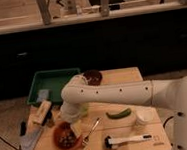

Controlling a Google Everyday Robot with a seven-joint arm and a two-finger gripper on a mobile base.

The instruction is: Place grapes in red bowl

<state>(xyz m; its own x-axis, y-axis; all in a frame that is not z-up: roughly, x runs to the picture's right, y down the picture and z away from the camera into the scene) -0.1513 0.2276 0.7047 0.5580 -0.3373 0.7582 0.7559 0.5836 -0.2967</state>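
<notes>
The red bowl (59, 141) stands at the front left of the wooden table. A dark bunch of grapes (69, 137) lies inside it. My gripper (70, 118) is at the end of the white arm, just above the far rim of the red bowl, and partly hides it. It is close over the grapes. I cannot tell whether it touches them.
A darker maroon bowl (92, 77) stands at the back. A green tray (52, 81) is at the back left. A curved green vegetable (118, 113), a white cup (144, 117), a spoon (92, 130) and a black-and-white tool (126, 139) lie to the right. A knife (30, 140) and a wooden block (41, 114) lie to the left.
</notes>
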